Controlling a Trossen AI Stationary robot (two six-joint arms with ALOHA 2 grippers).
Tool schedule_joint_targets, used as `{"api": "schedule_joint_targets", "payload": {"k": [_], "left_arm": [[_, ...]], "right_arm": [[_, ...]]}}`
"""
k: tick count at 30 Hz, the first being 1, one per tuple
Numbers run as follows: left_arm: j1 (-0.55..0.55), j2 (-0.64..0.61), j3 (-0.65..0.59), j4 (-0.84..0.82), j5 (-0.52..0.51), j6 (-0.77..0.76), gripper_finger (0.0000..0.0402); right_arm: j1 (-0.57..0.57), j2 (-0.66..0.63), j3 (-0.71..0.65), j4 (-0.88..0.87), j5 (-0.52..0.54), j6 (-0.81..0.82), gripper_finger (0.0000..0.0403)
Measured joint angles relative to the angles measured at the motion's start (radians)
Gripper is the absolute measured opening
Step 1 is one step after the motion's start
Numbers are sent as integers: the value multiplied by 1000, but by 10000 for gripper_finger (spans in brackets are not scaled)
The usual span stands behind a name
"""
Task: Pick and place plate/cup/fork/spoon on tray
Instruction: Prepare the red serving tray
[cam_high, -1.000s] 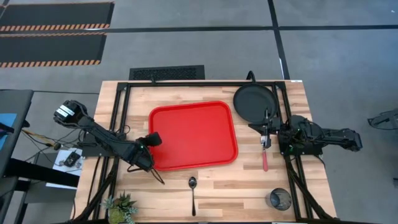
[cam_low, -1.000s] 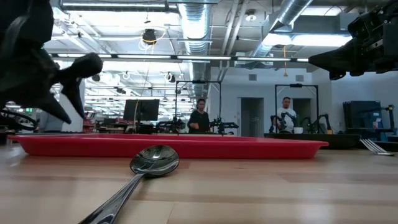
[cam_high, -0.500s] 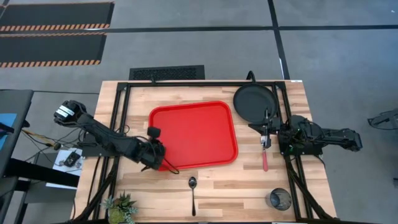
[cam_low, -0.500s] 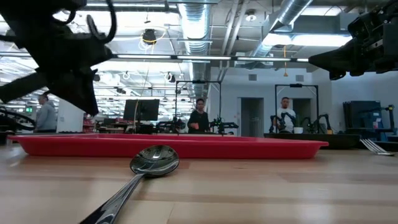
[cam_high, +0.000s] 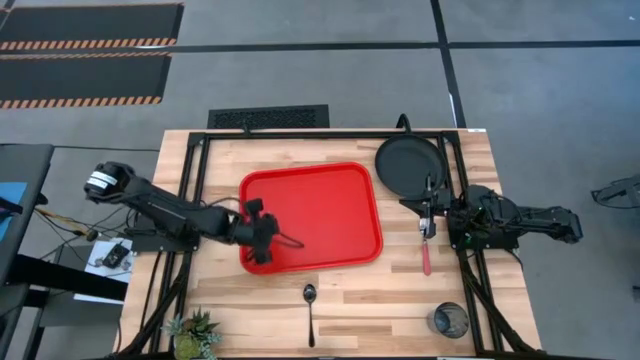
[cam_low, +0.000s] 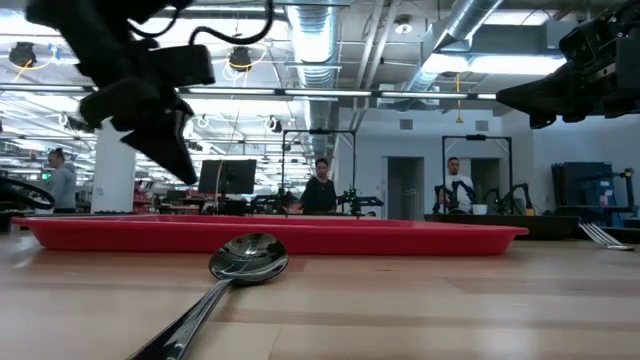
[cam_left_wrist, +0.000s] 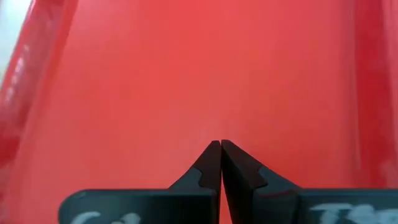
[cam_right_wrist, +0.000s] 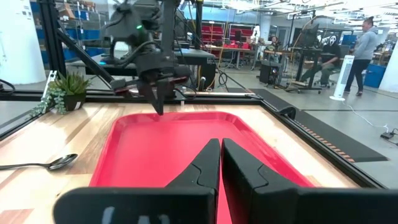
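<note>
The left tool (cam_high: 268, 238), fingers pressed together and empty, hangs over the red tray's (cam_high: 330, 200) lower-left part at frame centre. The right tool (cam_high: 428, 212), likewise closed on nothing, sits right of the tray, above the fork (cam_high: 425, 256). The spoon (cam_high: 310, 308) lies on the bench (cam_high: 380, 290) below the tray, the plate (cam_high: 408, 165) upper right, the cup (cam_high: 450, 322) lower right.

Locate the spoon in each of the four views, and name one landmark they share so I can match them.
High view: the spoon lies on bare wood beside the tray's long edge, bowl toward it.
Low view: spoon in the foreground, tray behind.
Left wrist view: not in it; only tray shows.
Right wrist view: spoon on wood beside the tray.
Shared landmark: the red tray.
</note>
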Motion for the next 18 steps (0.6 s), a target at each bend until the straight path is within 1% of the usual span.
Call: {"api": "schedule_joint_targets", "payload": {"k": [3,5,7,11,18], "left_arm": [[70,-18,-28,100,88,1,0],[111,-20,-71,186,154,-13,0],[136,-19,-121,279,189,-31,0],[172,-19,-195,398,201,-73,0],[183,-3,-232,392,179,-67,0]], "right_arm": [[0,0,0,4,0,0,42],[0,0,0,5,0,0,42],[0,0,0,5,0,0,42],[0,0,0,5,0,0,42],[0,0,0,11,1,0,42]]}}
